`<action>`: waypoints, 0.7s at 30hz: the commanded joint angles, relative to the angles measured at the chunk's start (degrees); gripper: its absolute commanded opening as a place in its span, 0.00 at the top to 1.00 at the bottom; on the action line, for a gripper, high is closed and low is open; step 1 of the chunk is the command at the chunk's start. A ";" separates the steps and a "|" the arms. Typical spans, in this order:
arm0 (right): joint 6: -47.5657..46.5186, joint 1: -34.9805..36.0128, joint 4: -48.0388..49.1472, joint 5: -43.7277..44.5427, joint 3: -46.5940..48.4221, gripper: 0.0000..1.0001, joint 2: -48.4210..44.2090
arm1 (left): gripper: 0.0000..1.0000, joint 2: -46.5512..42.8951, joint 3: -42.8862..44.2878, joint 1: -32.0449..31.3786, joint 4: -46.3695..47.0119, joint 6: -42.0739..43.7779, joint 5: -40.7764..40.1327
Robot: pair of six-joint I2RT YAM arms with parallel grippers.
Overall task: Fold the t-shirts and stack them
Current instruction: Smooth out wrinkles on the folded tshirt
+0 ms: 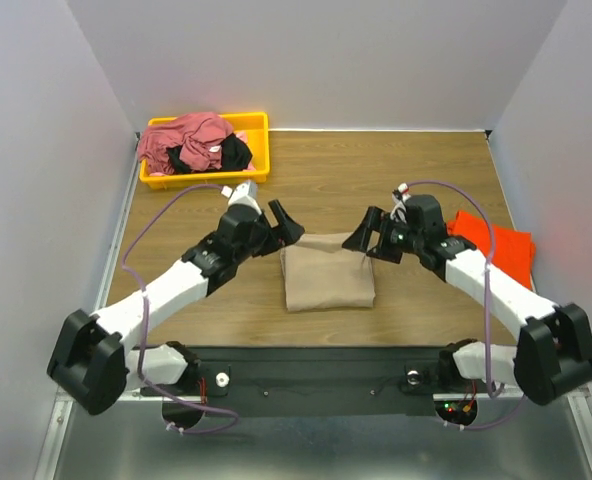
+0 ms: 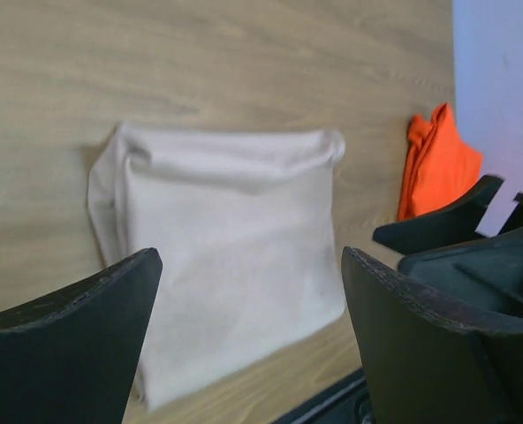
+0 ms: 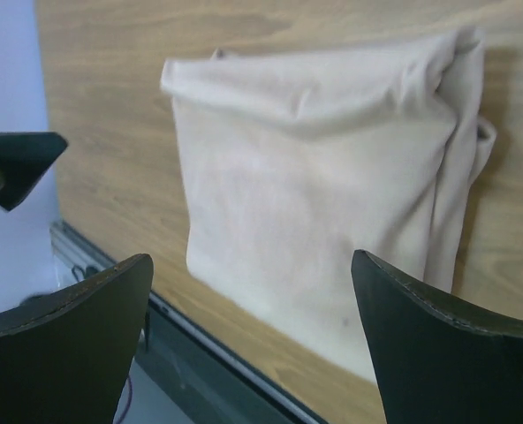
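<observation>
A tan t-shirt (image 1: 326, 271) lies folded into a neat rectangle at the table's middle; it also shows in the left wrist view (image 2: 226, 256) and the right wrist view (image 3: 323, 194). A folded orange-red t-shirt (image 1: 501, 252) lies at the right edge, and shows in the left wrist view (image 2: 438, 163). My left gripper (image 1: 279, 226) is open and empty, well above the tan shirt's far left corner. My right gripper (image 1: 368, 237) is open and empty, above its far right corner. A dusty rose-red t-shirt (image 1: 186, 140) and a black t-shirt (image 1: 226, 155) lie crumpled in the bin.
A yellow plastic bin (image 1: 256, 135) stands at the far left corner of the wooden table (image 1: 376, 170). White walls close in the left, back and right sides. A black base rail (image 1: 316, 380) runs along the near edge.
</observation>
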 commanded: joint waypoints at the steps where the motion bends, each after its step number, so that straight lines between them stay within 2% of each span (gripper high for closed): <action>1: 1.42 0.32 1.88 4.35 5.13 0.00 8.55 | 0.05 9.83 5.80 2.49 1.58 3.19 2.01; 3: 2.82 0.32 4.69 4.35 7.59 0.00 13.81 | 0.05 14.25 9.32 3.81 3.96 3.81 6.76; 4: 2.91 0.32 6.52 4.69 9.25 0.00 17.24 | 0.05 20.19 11.42 4.25 5.44 4.16 9.30; 10: 3.70 -0.38 8.12 10.05 15.14 0.00 26.91 | 0.06 30.77 17.58 6.27 7.48 4.25 12.49; 16: 4.32 -0.82 8.30 9.45 17.35 0.00 35.10 | 0.07 37.29 18.21 8.47 7.92 3.99 13.19; 21: 4.41 -0.82 8.21 8.56 16.12 0.00 37.22 | 0.08 39.58 16.10 9.44 8.45 3.81 13.01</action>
